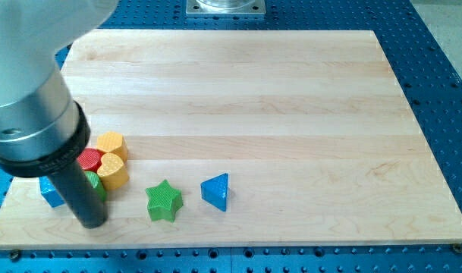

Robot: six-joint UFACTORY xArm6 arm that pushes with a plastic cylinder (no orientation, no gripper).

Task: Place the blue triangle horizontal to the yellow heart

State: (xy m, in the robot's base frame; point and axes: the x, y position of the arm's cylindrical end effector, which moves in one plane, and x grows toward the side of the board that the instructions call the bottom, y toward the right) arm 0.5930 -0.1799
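Blue plastic, ridged like a printed part, makes up the blue triangle (216, 190), which sits near the view's bottom edge of the wooden surface (276, 91), just right of the green star (164, 200) and well apart from the cluster at the view's left. We judge it light and stiff, likely to slide easily on the smooth wood and to spin if pushed off-centre, so we would press against the middle of a flat side instead of a corner. We carry no pincer at all, only a dark rod, so nothing is held; our tip (92, 224) rests on the surface at the lower left, just left of the green star and partly in front of a green block (96, 184) whose shape we cannot make out. The yellow heart (114, 171) lies just beside that, touching a red block (89, 158), with a yellow hexagon (111, 142) above it. A blue block (50, 192) peeks out left of the rod. Counting, we see seven blocks: two blue, two yellow, two green, one red. The triangle sits a little lower than the heart, so only a short nudge upward seems needed.
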